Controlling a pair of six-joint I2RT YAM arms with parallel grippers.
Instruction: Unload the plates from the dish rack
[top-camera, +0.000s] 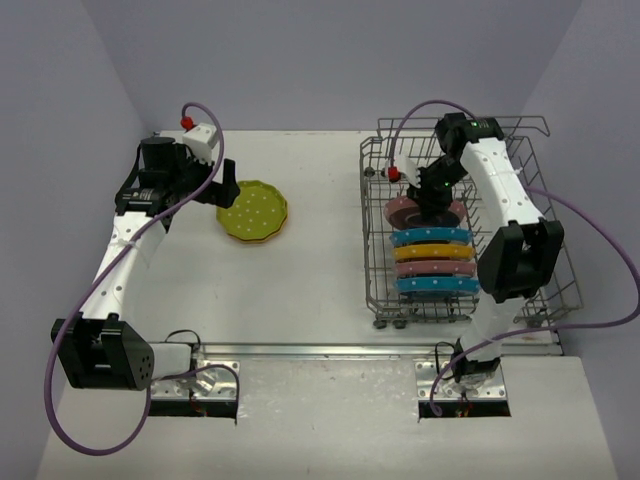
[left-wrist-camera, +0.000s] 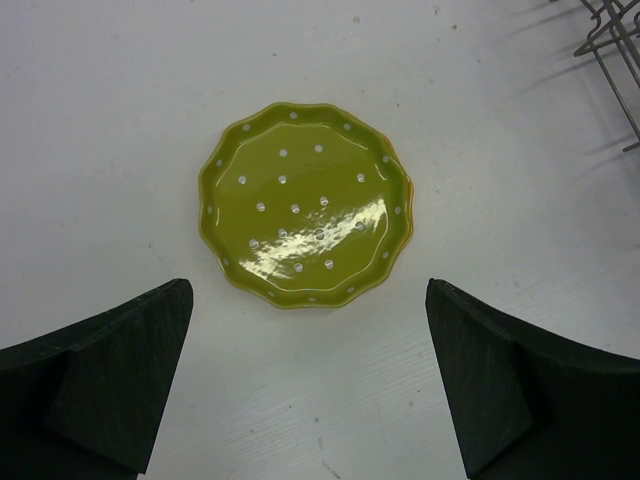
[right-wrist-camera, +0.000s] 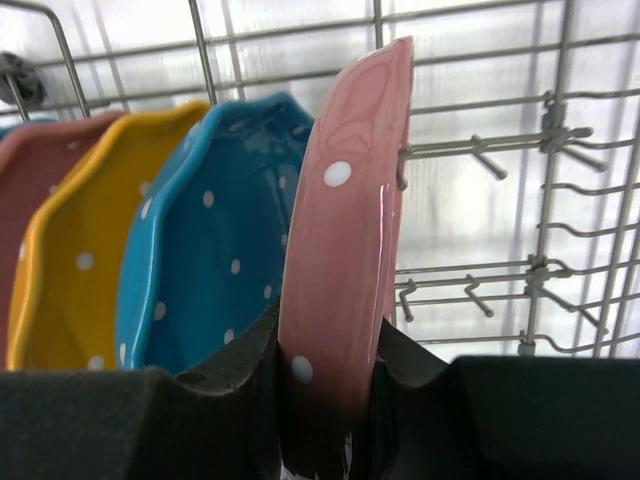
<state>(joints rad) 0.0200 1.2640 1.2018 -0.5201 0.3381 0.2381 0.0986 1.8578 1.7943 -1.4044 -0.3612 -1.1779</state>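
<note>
Right pincer (top-camera: 432, 205), from above: down in rack (top-camera: 372, 290), on pink plate (top-camera: 405, 210) at far end of upright plates (top-camera: 433, 260). Left pincer (top-camera: 228, 190) over tabletop (top-camera: 320, 280), beside green plate (top-camera: 252, 210). Left wrist: fingers (left-wrist-camera: 110, 380) spread wide, green plate flat below, untouched. Right wrist: pads (right-wrist-camera: 240, 400) clamped on pink plate's rim, blue plate (right-wrist-camera: 220, 260) just beside.

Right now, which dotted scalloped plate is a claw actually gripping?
The pink scalloped plate at the far end of the row in the grey wire dish rack; the right gripper pinches its rim.
</note>
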